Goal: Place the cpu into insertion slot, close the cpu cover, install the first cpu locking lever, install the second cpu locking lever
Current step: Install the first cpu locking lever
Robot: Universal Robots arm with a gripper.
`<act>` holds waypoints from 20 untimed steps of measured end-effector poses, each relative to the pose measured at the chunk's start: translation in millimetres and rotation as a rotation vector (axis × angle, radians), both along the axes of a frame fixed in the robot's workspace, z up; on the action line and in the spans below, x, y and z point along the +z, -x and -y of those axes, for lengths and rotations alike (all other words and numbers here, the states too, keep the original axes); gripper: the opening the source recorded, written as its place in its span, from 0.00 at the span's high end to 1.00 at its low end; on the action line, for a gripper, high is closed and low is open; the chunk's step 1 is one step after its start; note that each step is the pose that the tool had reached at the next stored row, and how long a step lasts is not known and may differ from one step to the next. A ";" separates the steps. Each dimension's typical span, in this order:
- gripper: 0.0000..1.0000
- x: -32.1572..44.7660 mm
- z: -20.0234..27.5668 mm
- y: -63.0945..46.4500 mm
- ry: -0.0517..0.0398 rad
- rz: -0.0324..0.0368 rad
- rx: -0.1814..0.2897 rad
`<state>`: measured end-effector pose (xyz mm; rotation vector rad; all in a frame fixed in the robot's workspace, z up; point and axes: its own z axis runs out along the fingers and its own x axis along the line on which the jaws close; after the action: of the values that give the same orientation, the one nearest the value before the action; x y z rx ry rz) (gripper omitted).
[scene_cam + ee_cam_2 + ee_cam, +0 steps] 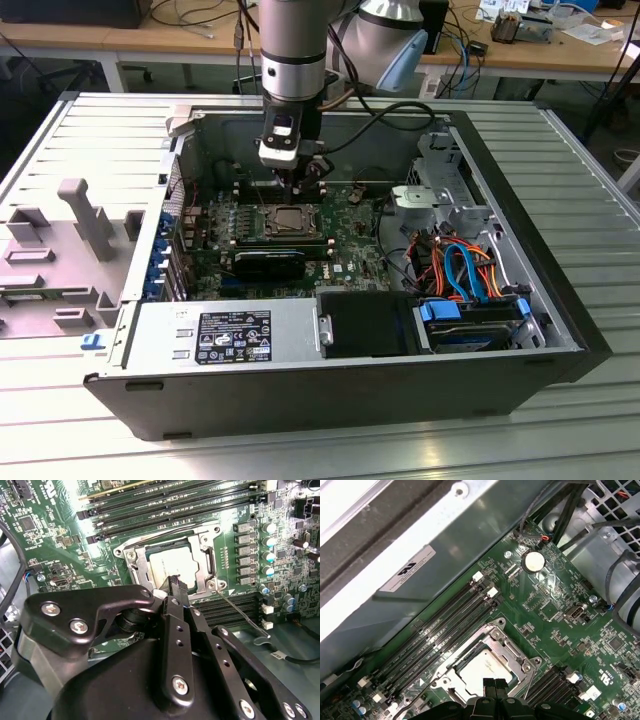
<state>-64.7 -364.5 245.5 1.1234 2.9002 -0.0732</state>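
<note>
cpu (pixel 170 566) dull grey metal; circuit board (pixel 65 527) glossy green

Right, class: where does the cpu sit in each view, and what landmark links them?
Exterior view: cpu mid-board, beneath the arm.
Second wrist view: cpu just beyond the claw.
First wrist view: cpu beside long memory slots.
Shared landmark: cpu cover framing it.
</note>
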 end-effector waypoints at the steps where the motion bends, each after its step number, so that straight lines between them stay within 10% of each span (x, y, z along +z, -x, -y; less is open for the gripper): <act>1: 0.89 0.0 0.0 0.0 0.0000 0.0000 0.003; 20: 0.89 0.0 0.0 0.0 0.0000 -0.0001 0.092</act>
<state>-64.7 -364.5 245.6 0.9877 2.9470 -0.0710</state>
